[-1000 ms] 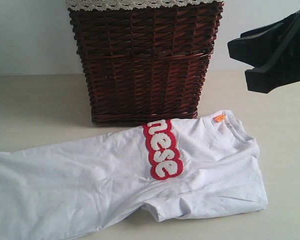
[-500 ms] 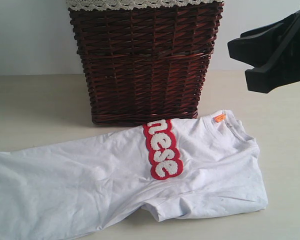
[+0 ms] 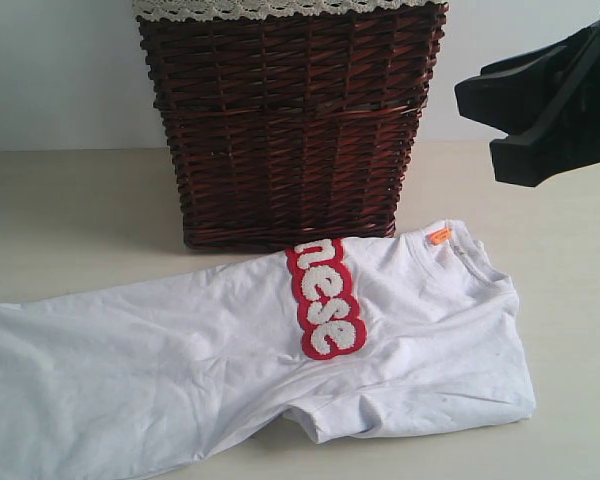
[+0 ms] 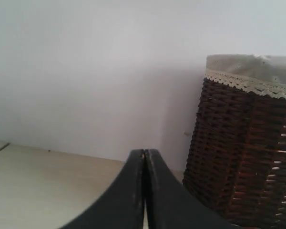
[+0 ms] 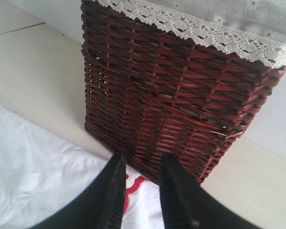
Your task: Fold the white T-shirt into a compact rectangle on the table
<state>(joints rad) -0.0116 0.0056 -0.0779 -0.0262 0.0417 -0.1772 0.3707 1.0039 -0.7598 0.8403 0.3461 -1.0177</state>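
While the shirt (image 3: 210,360) lies long across the table (image 3: 70,210) before the basket (image 3: 290,120), the left gripper (image 4: 144,155) hangs pinched together and empty, and the right gripper (image 5: 143,160) is slightly parted, also empty. Folding looks unfinished; next, I'd say, one end needs grasping.

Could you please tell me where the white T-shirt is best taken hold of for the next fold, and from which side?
I would pinch the white T-shirt at the edge beside its collar, coming down from the right arm's side. That end lies flat on the table, clear of the wicker basket, and the right gripper, slightly open, hangs nearest it.
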